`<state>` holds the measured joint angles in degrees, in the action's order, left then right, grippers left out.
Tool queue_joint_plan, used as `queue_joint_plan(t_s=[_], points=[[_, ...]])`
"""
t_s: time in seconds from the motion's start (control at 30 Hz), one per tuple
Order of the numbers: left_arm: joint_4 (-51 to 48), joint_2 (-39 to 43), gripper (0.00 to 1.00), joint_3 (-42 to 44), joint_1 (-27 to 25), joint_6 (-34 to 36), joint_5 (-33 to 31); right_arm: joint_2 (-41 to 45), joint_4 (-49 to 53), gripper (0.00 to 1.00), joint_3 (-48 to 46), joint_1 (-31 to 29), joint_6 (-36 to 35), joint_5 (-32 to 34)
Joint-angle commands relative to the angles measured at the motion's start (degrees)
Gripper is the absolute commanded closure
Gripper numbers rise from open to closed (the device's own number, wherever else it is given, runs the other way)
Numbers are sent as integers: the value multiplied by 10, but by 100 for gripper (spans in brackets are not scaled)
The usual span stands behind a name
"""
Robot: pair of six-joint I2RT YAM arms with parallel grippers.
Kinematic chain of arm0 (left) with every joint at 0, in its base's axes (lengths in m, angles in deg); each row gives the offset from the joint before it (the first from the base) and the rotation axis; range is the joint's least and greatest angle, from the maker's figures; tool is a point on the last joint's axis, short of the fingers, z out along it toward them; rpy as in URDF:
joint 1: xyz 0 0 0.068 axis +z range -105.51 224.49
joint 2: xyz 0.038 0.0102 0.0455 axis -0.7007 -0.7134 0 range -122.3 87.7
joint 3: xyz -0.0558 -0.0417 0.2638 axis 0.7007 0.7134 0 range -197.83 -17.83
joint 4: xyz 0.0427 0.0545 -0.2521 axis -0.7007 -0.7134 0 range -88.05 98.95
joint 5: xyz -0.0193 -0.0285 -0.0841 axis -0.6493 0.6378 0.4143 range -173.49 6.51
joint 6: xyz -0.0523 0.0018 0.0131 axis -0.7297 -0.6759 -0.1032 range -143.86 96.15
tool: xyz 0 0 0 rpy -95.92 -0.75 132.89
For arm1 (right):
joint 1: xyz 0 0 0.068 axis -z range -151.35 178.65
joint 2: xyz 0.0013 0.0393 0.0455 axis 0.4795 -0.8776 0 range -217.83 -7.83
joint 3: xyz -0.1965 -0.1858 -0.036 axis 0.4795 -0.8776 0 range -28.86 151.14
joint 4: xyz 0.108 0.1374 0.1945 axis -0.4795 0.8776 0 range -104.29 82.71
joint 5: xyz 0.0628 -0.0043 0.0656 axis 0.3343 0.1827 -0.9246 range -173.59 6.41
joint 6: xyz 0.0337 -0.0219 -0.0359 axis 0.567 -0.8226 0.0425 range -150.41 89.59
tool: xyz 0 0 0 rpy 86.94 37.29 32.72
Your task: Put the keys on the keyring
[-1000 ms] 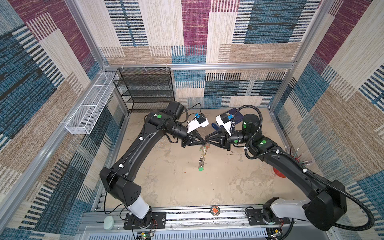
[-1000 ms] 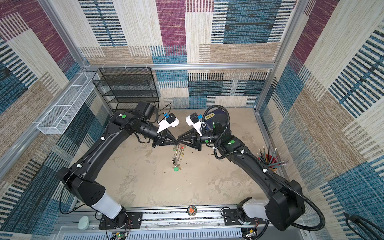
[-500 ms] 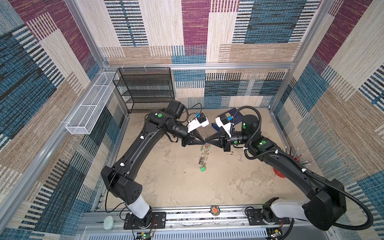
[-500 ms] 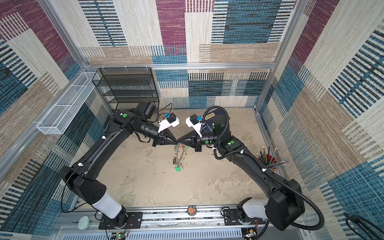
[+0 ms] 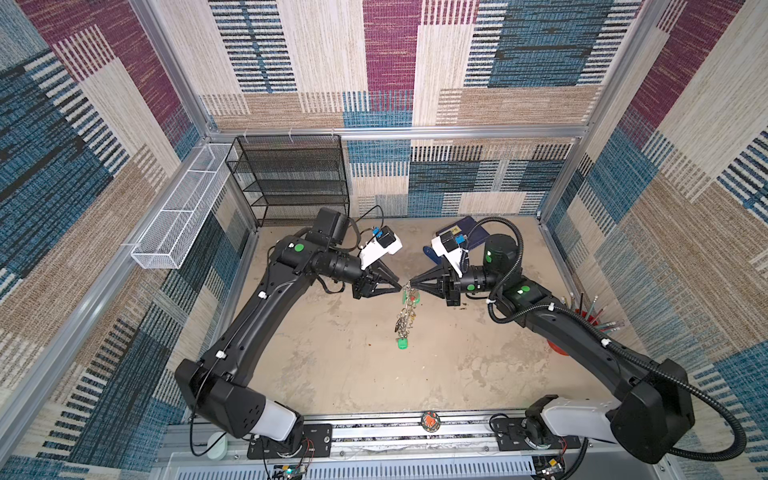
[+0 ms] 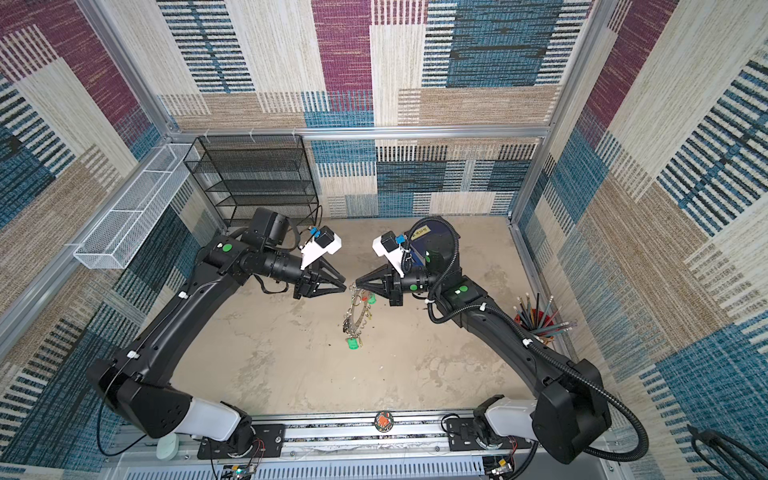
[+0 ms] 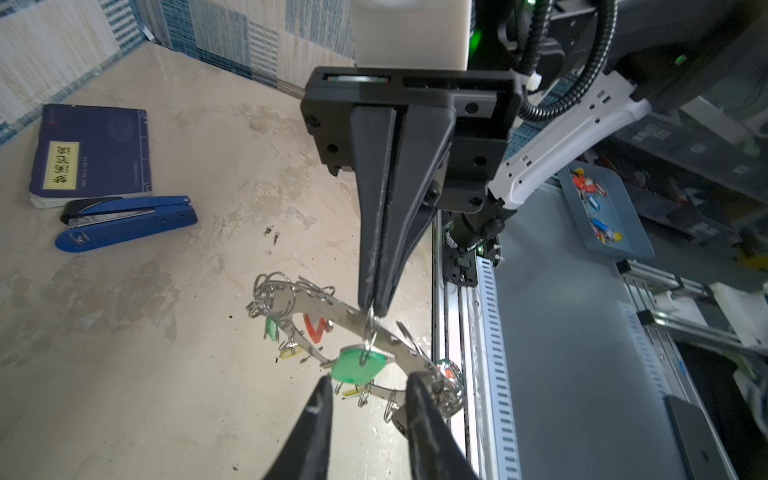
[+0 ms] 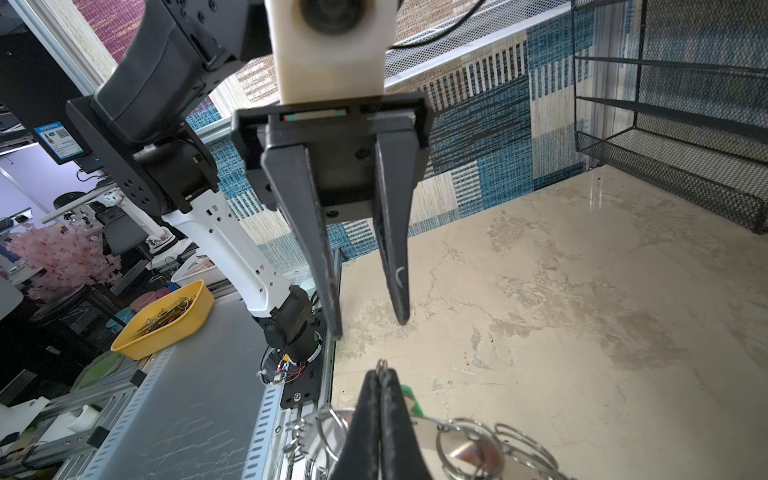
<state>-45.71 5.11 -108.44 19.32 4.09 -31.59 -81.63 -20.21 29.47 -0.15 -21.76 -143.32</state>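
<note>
The keyring (image 5: 405, 320) (image 6: 355, 316), a flat grey disc rimmed with split rings and coloured tags, hangs above the table. My right gripper (image 5: 411, 284) (image 6: 358, 285) (image 8: 381, 374) is shut on a split ring at the top of it. From that ring hangs a key with a green tag (image 7: 357, 365) (image 8: 413, 401). My left gripper (image 5: 399, 286) (image 6: 344, 287) (image 7: 371, 380) (image 8: 370, 326) faces it, open, with its fingertips just short of the green tag and holding nothing. Another green tag (image 5: 402, 343) dangles at the keyring's low end. No black-tagged key is clear to me.
A blue book (image 7: 91, 153) and a blue stapler (image 7: 124, 224) lie at the back right. A black mesh shelf (image 5: 291, 178) stands at the back left, beside a white wire basket (image 5: 178, 216) on the left wall. A red cup of pencils (image 6: 540, 324) stands by the right wall.
The right gripper closed on the top split ring. The left gripper, shut on the keyring before, has opened and let go, so the keyring now hangs from the right gripper alone.
</note>
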Motion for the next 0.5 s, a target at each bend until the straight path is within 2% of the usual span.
queue_joint_plan(t_s=[0.0,0.07,0.3,0.47], points=[[107,45,58,57,13,-71,7,1,-75,100,-3,0,35,-26],[141,69,53,93,17,-95,0,-2,-105,100,-9,0,55,-42],[253,95,51,160,16,-185,36,-11,-174,100,-23,0,102,-69],[251,77,51,155,16,-185,51,-11,-183,100,-23,-1,110,-76]])
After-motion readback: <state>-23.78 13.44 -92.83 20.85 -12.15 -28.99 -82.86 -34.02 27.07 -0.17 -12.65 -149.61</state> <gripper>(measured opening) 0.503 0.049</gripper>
